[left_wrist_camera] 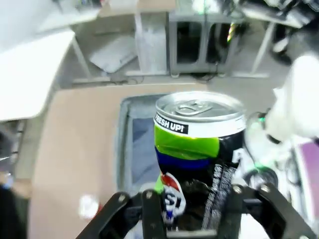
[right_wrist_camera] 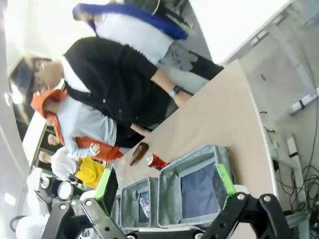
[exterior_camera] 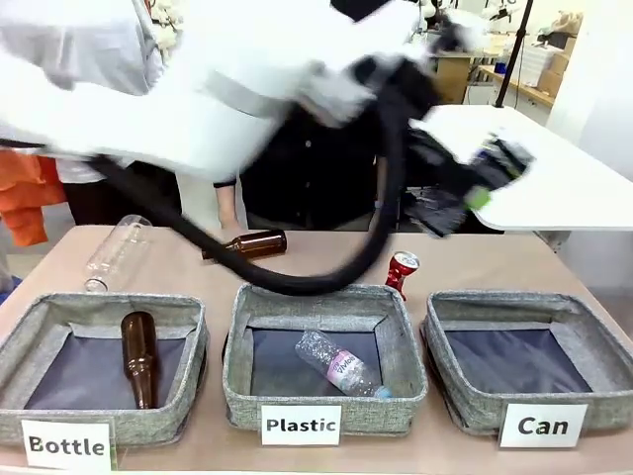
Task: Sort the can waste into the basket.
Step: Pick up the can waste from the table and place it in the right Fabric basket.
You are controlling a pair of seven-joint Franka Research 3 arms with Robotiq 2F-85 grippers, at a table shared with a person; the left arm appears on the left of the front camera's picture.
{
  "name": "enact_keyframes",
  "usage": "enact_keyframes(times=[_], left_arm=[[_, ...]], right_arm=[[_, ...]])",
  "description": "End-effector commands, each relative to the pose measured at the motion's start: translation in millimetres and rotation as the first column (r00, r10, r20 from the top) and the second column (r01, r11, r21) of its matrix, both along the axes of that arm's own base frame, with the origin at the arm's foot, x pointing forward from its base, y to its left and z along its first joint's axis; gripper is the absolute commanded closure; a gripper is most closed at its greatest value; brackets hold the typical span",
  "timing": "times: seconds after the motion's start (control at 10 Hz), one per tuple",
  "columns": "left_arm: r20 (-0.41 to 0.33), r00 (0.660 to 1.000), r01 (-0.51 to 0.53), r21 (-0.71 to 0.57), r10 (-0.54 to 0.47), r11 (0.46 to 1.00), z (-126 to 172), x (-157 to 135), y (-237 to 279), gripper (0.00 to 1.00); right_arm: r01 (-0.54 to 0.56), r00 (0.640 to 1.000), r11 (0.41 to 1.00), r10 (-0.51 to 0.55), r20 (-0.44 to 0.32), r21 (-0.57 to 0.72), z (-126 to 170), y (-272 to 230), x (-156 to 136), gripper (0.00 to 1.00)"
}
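Black patterned can (left_wrist_camera: pixel 199 149) clamped in left pincer (left_wrist_camera: pixel 192 196), basket (left_wrist_camera: pixel 123 144) below

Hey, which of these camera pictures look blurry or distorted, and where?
Front view: the left arm is smeared by motion blur, while the Can basket and its label are sharp. Left wrist view: the can is fairly crisp and the background is soft. Right wrist view: the picture is rolled sideways and the table edge is bowed by the wide lens.
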State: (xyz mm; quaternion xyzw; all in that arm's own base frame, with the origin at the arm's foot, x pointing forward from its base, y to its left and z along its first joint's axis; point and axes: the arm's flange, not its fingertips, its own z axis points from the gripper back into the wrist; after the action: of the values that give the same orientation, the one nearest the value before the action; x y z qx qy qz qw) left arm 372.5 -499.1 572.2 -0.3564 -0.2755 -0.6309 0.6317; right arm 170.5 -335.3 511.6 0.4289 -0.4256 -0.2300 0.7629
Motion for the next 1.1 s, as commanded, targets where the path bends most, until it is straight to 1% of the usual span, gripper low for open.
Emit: enact_keyframes(times=[0.0, 0.1, 0.2, 0.3, 0.4, 0.5, 0.6, 0.7, 0.8, 0.9, 1.0], left_arm=[[0.073, 0.997, -0.001, 0.113, -0.008, 0.994, -24.1, 25.9, -87.5, 0.63], [0.099, 0.994, 0.027, 0.149, -0.042, 0.988, -39.3, 26.6, -126.4, 0.63], [0.131, 0.990, 0.023, 0.176, -0.047, 0.984, -58.9, 34.4, -161.2, 0.63], [0.148, 0.989, -0.019, 0.203, -0.012, 0.979, -77.4, 43.0, -185.1, 0.63], [0.169, 0.985, -0.061, 0.227, 0.022, 0.972, -91.1, 52.0, -196.6, 0.63], [0.130, 0.991, -0.038, 0.266, 0.004, 0.963, -99.2, 59.2, -199.7, 0.63], [0.172, 0.985, -0.015, 0.203, -0.020, 0.979, -112.7, 29.5, -160.1, 0.63], [0.172, 0.985, -0.015, 0.203, -0.020, 0.979, -112.7, 29.5, -160.1, 0.63], [0.166, 0.986, -0.037, 0.236, -0.003, 0.971, -125.8, 46.4, -172.4, 0.63], [0.182, 0.982, 0.007, 0.267, -0.058, 0.964, -129.1, 45.4, -169.2, 0.63], [0.152, 0.985, 0.038, 0.294, -0.086, 0.955, -133.0, 45.2, -168.9, 0.63]], right_arm=[[-0.048, 0.999, 0.999, 0.048, 0.011, 0.021, -6.1, -16.7, -8.5, 0.00], [-0.103, 0.994, 0.993, 0.102, -0.023, -0.052, -14.5, -10.2, -16.9, 0.00], [-0.147, 0.988, 0.974, 0.136, -0.073, -0.174, -22.6, -10.7, -26.0, 0.00], [-0.253, 0.967, 0.948, 0.242, -0.082, -0.191, -25.2, -12.4, -35.1, 0.00], [-0.330, 0.944, 0.929, 0.322, -0.071, -0.167, -26.1, -14.3, -41.3, 0.00], [-0.285, 0.958, 0.950, 0.279, -0.061, -0.130, -26.7, -20.6, -36.5, 0.00], [-0.231, 0.971, 0.963, 0.219, -0.094, -0.138, -28.2, -1.0, -29.1, 0.00], [-0.231, 0.971, 0.963, 0.219, -0.094, -0.138, -28.2, -1.0, -29.1, 0.00], [-0.231, 0.971, 0.963, 0.219, -0.094, -0.138, -28.2, -1.0, -29.1, 0.00], [-0.231, 0.971, 0.963, 0.219, -0.094, -0.138, -28.2, -1.0, -29.1, 0.00], [-0.231, 0.971, 0.963, 0.219, -0.094, -0.138, -28.2, -1.0, -29.1, 0.00]])
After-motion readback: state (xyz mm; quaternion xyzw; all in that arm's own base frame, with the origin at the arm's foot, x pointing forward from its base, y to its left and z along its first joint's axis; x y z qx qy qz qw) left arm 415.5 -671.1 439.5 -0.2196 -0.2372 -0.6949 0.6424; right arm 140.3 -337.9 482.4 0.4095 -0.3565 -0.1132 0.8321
